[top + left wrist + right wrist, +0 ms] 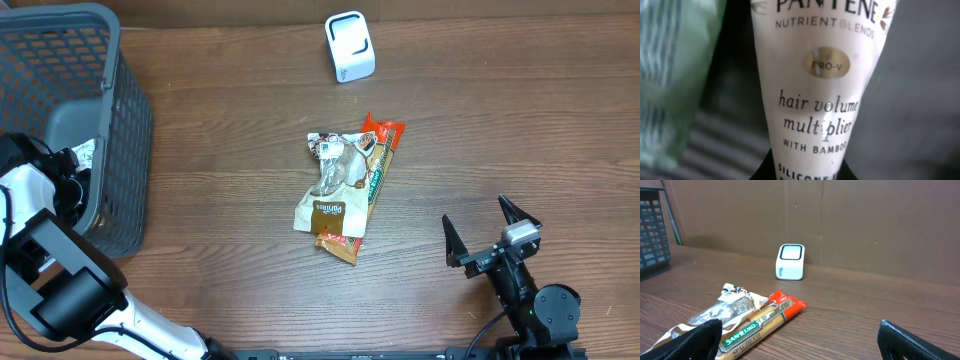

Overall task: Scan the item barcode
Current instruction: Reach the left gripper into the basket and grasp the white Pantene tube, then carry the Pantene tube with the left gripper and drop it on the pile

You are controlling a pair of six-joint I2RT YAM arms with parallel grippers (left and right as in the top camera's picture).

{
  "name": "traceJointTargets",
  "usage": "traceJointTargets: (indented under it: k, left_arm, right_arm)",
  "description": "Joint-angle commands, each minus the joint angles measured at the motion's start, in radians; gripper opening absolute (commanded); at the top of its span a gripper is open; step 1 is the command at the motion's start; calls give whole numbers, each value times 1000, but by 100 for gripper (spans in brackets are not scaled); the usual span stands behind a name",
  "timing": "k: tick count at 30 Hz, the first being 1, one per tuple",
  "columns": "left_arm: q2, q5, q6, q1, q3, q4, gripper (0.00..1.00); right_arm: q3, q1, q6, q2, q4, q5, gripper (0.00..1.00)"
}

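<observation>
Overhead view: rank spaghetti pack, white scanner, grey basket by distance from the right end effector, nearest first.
From the right end effector, open at the near right:
1. spaghetti pack: mid-table, partly under a snack bag.
2. white scanner: far side of the table, centre.
3. grey basket: far left, where the left arm reaches in.

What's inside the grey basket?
The left gripper reaches in, shut on a white Pantene tube. A green striped packet lies beside the tube. The arm and basket walls hide whatever else is in there.
</observation>
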State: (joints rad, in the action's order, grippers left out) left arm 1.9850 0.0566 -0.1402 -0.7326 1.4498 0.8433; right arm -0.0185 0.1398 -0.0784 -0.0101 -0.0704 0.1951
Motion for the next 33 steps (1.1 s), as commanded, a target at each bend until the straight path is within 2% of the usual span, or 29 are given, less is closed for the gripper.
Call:
traceJointTargets:
  k: [1,9,14,17,20,23,25,28,33]
  left_arm:
    - [17,53,126,3,129,81,4]
    - [14,285,156,16,716,425,4]
    - [8,547,201,20,1053,530,4]
    - [-11,710,201,37,1211,584,4]
    - [-40,776,186,84,1305,662,4]
    - [-71,724,62,171,1331,761,4]
    - [-76,581,16,251,1331,829,4]
    - [-72,372,30,386,1265,846,6]
    - [-43,303,32,587,1043,842,6]
  right_arm:
    - [10,7,4,7,6,1,100]
    - [10,7,4,7,6,1,100]
    - [10,7,4,7,6,1,100]
    - [10,7,4,7,6,1,100]
    - [10,7,4,7,6,1,100]
    - [10,7,4,7,6,1,100]
    - [10,7,4,7,6,1,100]
    - [10,7,4,7,6,1,100]
    - [10,7,4,7,6,1,100]
